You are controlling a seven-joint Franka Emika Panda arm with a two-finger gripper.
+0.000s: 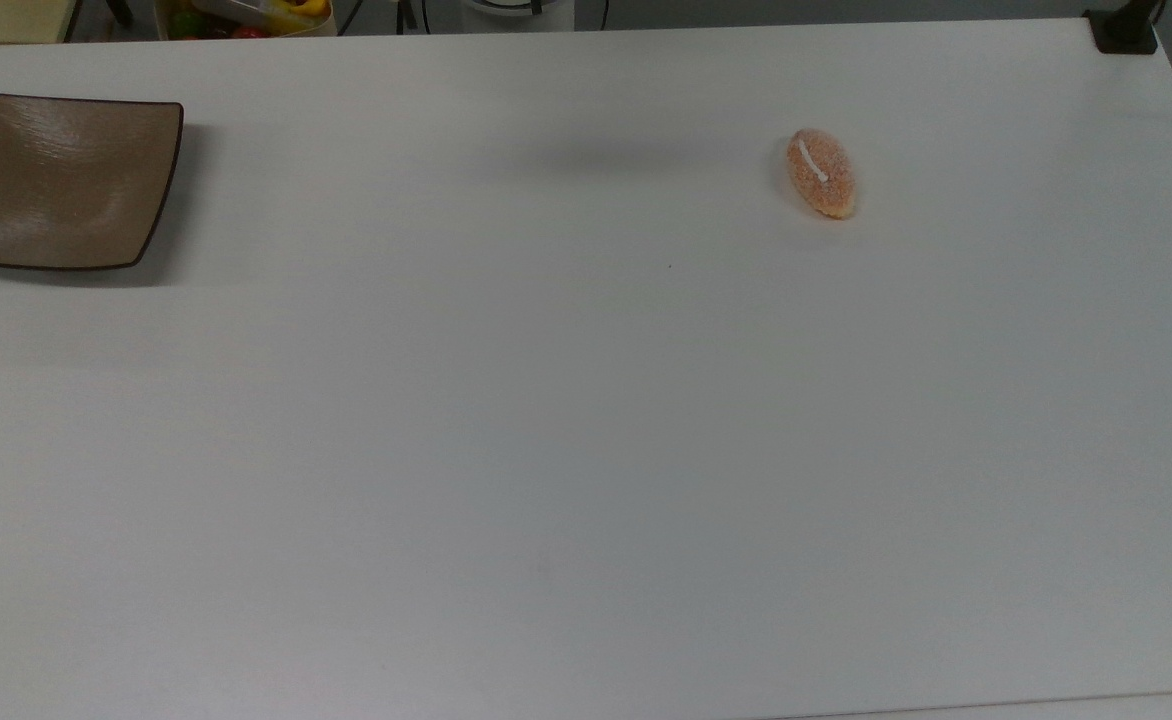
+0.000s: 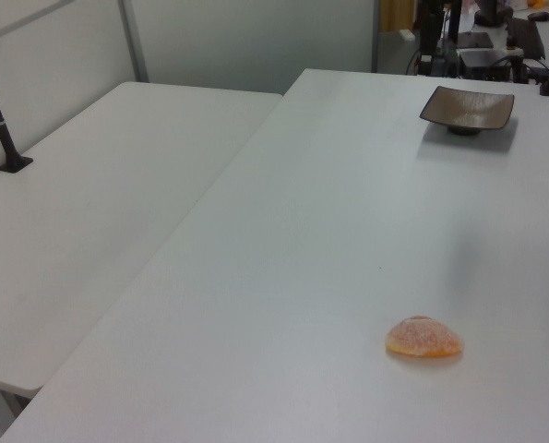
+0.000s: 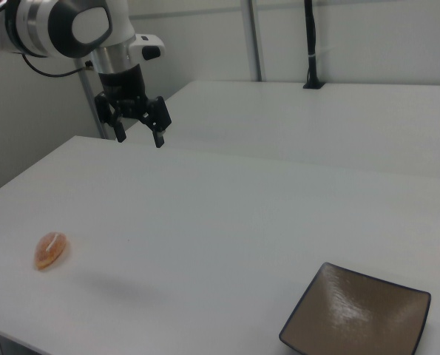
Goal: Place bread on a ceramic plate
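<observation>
Bread lies near the table's far edge, well apart from the ceramic plate at 1 far corner. Gripper hangs high, fingers spread, empty. Pinching that rounded roll off-centre could roll it away.

A: Bread?
B: Small oval roll, orange-tan, speckled crust, short white streak on top. Lies flat on the white table, toward the top view's right, far half.
A: Plate?
B: Square, shallow, glossy brown, thin dark rim, corners upturned. Upright, nothing on it, at the top view's far left. Well apart from the bread.
</observation>
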